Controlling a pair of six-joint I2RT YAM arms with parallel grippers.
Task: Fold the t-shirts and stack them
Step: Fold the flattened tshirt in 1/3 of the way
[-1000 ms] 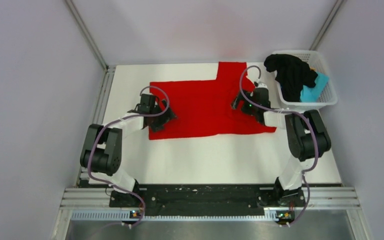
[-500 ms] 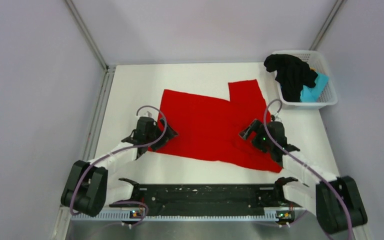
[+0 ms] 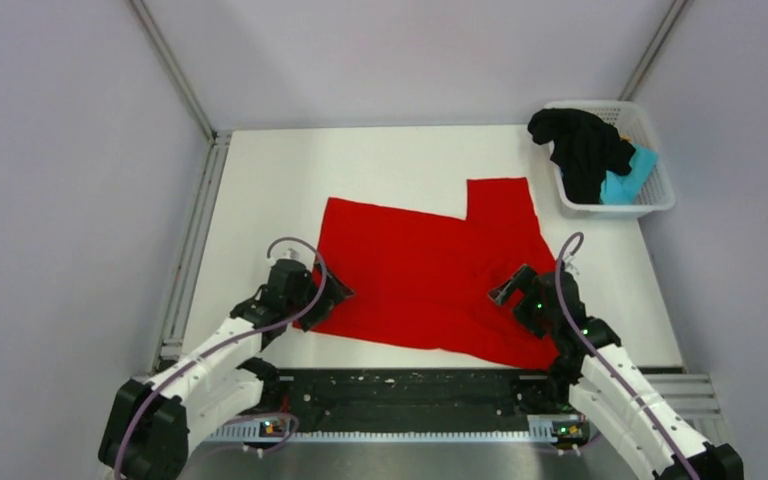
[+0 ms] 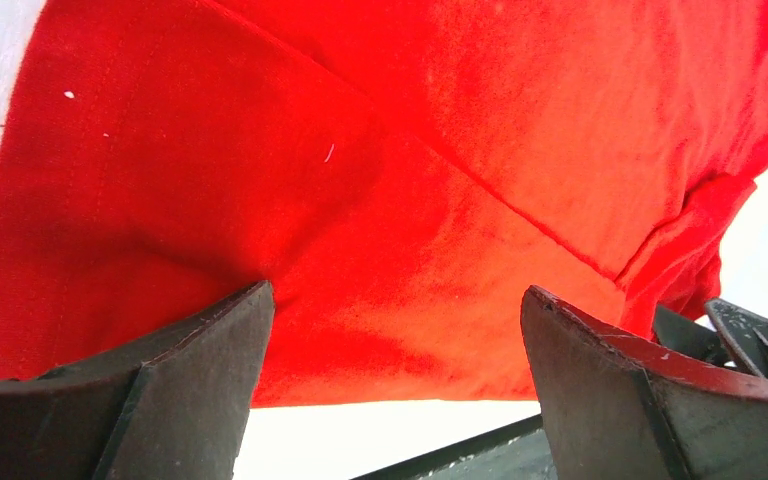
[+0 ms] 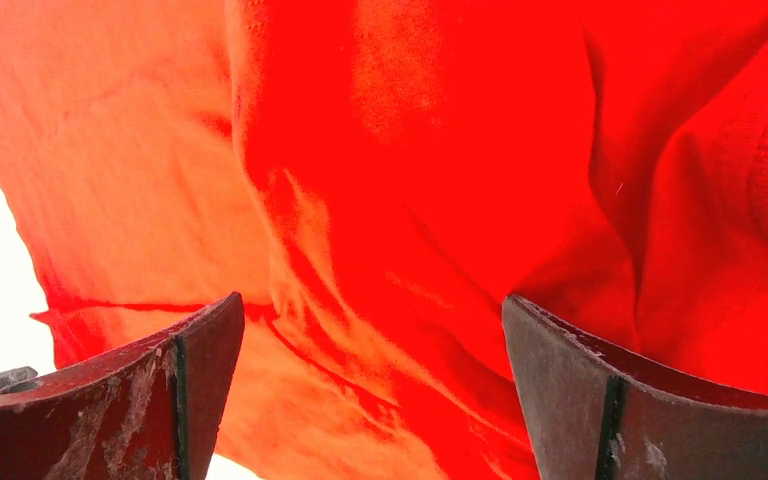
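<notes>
**Red t-shirt spread on the counter, both end effectors wide at its near corners**

The red t-shirt lies spread mostly flat on the white counter, slightly skewed, its near edge close to the arm bases; 1 squared flap juts toward the far right, and the near right corner is rumpled; in the left wrist view the cloth shows a diagonal crease, and in the right wrist view it is bunched into soft folds.

The left end effector sits at the shirt's near left corner; its 2 fingers stand wide apart over the red cloth; the right end effector sits at the near right part, its jaws equally wide over the folds; whether either one touches the fabric I cannot tell.

At the far right corner a white lattice basket holds the black t-shirt, heaped and draped over its rim, with the light blue t-shirt tucked beside it; both are well apart from the red one.
</notes>
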